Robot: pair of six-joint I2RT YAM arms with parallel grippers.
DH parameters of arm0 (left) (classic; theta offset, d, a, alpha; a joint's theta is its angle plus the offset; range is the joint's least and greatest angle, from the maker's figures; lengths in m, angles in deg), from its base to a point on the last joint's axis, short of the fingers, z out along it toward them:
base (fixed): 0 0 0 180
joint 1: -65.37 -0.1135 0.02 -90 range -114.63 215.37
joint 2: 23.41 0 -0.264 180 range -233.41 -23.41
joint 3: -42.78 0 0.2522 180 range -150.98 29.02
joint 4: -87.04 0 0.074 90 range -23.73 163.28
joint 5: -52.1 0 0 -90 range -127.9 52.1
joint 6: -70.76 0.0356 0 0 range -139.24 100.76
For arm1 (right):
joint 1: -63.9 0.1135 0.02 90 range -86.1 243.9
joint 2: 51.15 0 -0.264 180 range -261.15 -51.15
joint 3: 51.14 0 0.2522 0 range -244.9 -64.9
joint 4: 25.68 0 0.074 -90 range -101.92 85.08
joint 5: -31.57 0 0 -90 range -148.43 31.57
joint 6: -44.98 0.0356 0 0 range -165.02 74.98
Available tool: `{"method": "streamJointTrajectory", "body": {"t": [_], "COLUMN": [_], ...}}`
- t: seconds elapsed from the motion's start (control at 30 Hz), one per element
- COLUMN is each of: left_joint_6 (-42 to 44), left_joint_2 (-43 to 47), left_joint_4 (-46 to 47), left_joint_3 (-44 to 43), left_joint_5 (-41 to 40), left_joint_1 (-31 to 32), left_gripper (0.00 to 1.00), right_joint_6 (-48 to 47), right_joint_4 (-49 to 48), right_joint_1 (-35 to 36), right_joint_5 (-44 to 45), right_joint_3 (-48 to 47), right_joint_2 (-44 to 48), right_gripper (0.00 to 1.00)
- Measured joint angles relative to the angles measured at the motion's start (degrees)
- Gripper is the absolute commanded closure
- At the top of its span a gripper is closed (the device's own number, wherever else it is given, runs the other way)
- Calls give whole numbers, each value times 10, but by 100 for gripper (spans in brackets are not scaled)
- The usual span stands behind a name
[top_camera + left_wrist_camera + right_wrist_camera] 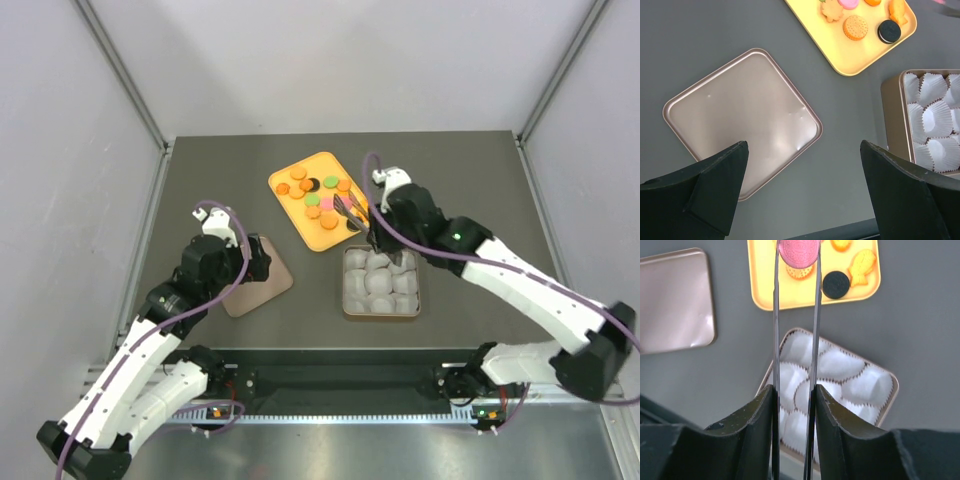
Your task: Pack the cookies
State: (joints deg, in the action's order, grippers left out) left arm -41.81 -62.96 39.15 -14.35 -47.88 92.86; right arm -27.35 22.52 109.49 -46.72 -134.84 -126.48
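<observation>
Over yellow tray (760, 290), right claw (793, 391) gripping tongs (775, 315) pinching pink cookie (798, 251), left claw (803, 146) open

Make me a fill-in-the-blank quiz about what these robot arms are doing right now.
The right gripper holds thin tongs that pinch a ____ cookie.
The square tin is lined with ____ paper cups.
The left gripper hangs with its jaws ____.
Missing words: pink; white; open.
</observation>
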Motion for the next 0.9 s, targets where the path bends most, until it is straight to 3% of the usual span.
{"method": "streamJointTrajectory", "body": {"t": [0.17, 0.33, 0.9], "left_joint_6": [0, 0, 0], "left_joint_2": [-3, -5, -5], "left_joint_4": [0, -1, -1], "left_joint_3": [0, 0, 0], "left_joint_5": [-1, -2, -2], "left_joint_1": [0, 0, 0], "left_gripper": [2, 2, 2], "right_joint_6": [11, 26, 55], "right_joint_4": [44, 78, 80], "right_joint_1": [0, 0, 1], "right_joint_5": [-16, -38, -73], "right_joint_3": [51, 97, 199], "right_joint_2": [125, 195, 209], "right_gripper": [67, 67, 67]}}
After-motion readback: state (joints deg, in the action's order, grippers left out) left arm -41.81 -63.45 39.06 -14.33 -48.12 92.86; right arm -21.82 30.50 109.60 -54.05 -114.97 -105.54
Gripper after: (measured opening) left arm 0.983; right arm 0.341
